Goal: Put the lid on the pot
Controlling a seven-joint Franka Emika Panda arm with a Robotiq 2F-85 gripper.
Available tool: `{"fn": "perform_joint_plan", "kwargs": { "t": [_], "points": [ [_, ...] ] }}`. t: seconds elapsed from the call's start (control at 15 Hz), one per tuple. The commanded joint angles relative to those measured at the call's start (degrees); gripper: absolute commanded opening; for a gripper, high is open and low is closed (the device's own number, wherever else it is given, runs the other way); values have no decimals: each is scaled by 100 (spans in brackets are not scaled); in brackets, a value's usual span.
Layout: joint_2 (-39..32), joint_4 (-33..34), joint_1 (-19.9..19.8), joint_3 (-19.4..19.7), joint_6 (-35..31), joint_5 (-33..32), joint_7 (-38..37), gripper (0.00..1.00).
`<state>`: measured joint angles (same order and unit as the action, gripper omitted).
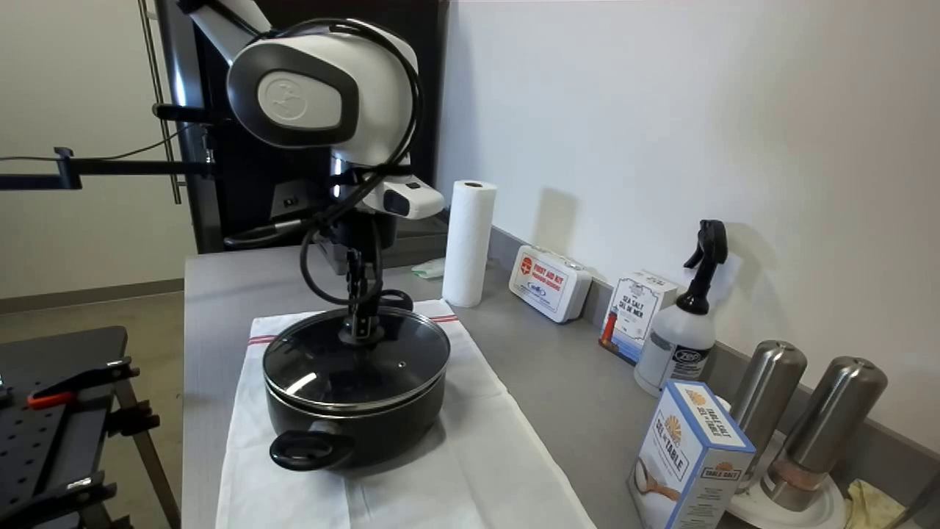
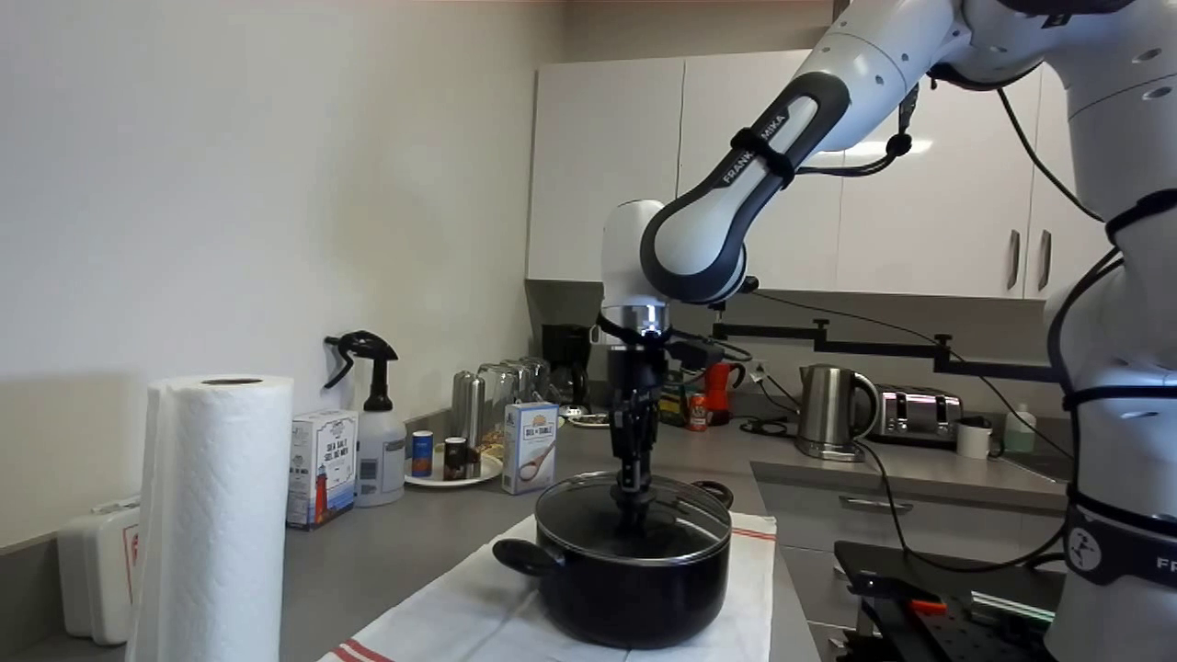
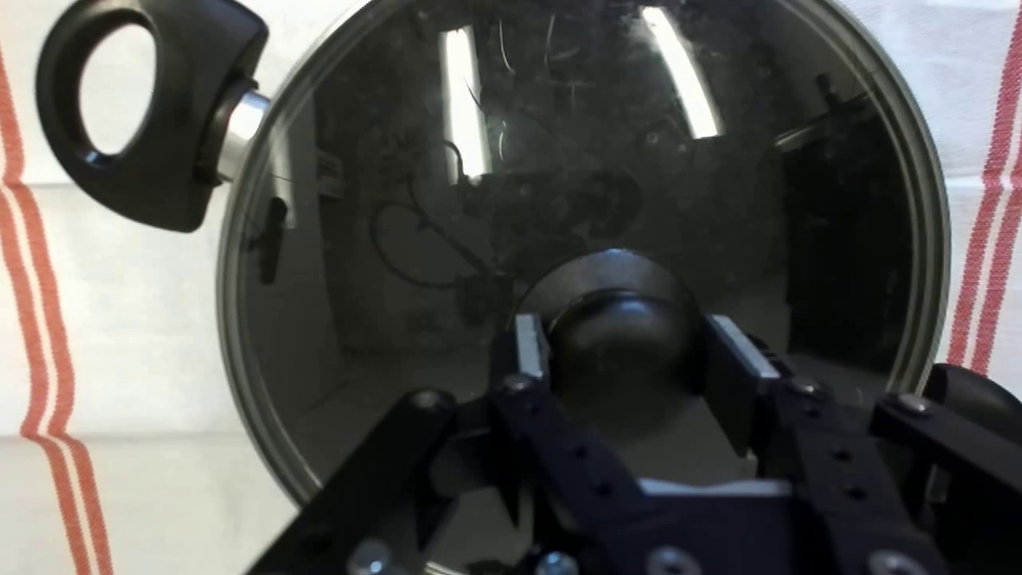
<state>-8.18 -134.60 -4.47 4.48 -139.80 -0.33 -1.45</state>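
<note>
One pot (image 1: 396, 437) with two loop handles (image 3: 182, 112) stands on one white cloth (image 1: 492, 441), near the open edge of the counter (image 1: 565, 389). One lid (image 1: 308, 360), with one dark knob (image 3: 627, 323), covers the pot's mouth. Toward the wall-side edge, in an exterior view, are one paper roll (image 1: 468, 250), one first aid kit (image 1: 547, 283), two salt boxes (image 1: 687, 448), one spray bottle (image 1: 679, 330) and two steel canisters (image 1: 830, 419). The gripper (image 3: 627, 359), jaws part-way apart, clasps the knob, a pad (image 3: 530, 351) on either side.

Your arm (image 2: 883, 69) arches over, forearm (image 2: 800, 122) slanting down to an upright wrist (image 2: 634, 276). Your gripper (image 3: 627, 351) points straight down, fingers (image 3: 529, 347) clamped in a grip, tips apart.
</note>
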Motion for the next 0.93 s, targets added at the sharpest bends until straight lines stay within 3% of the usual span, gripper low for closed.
{"fn": "perform_joint_plan", "kwargs": {
  "t": [0.0,0.87],
  "points": [
    [-96,181,41,-30,47,15,-42,25],
    [-69,-142,-172,-114,-577,1316,733,25]
  ]
}}
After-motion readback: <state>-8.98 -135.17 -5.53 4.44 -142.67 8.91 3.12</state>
